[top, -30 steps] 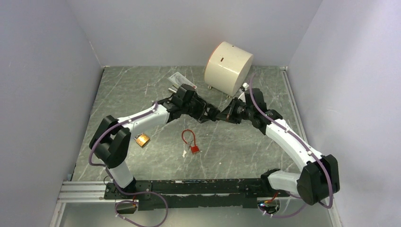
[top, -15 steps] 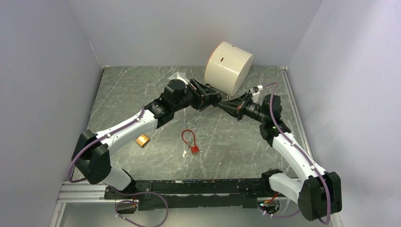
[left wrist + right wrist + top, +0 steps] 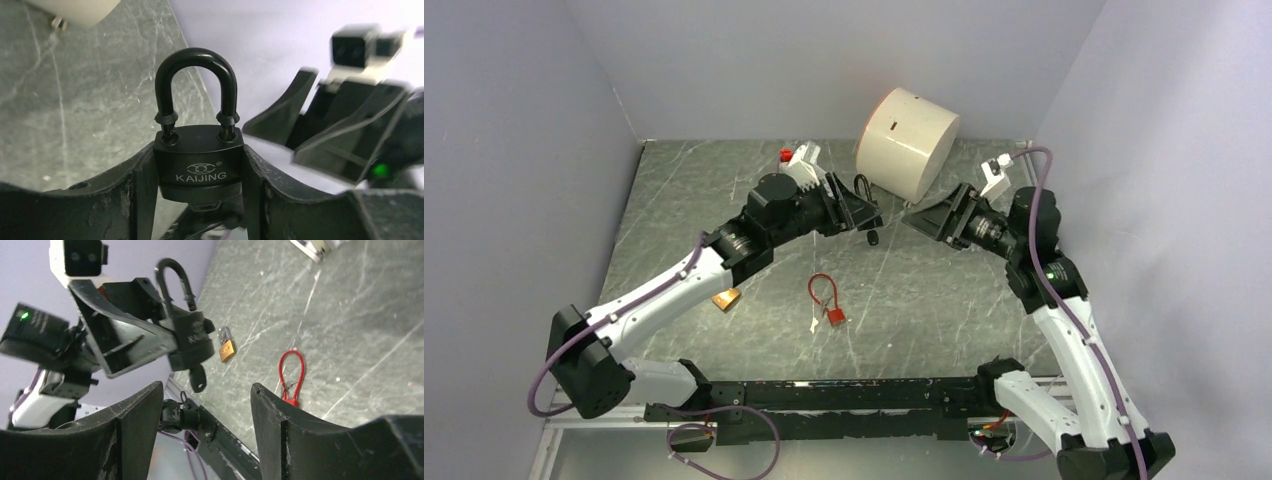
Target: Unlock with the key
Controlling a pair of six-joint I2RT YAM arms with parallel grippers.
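Two arms meet at centre of top view. Left gripper [image 3: 862, 207] clenched on black metal padlock [image 3: 198, 170] body, shackle up, long axis vertical. Small dark key [image 3: 198, 378] hangs from underside. Right gripper [image 3: 916, 217] spread, empty, just right of lock; nearer arm for key.

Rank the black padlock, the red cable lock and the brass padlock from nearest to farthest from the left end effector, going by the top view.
1. black padlock: clamped in the left end effector, raised off the table.
2. red cable lock: lying on the table near its middle, toward the near edge.
3. brass padlock: lying on the table farther out on the left side.
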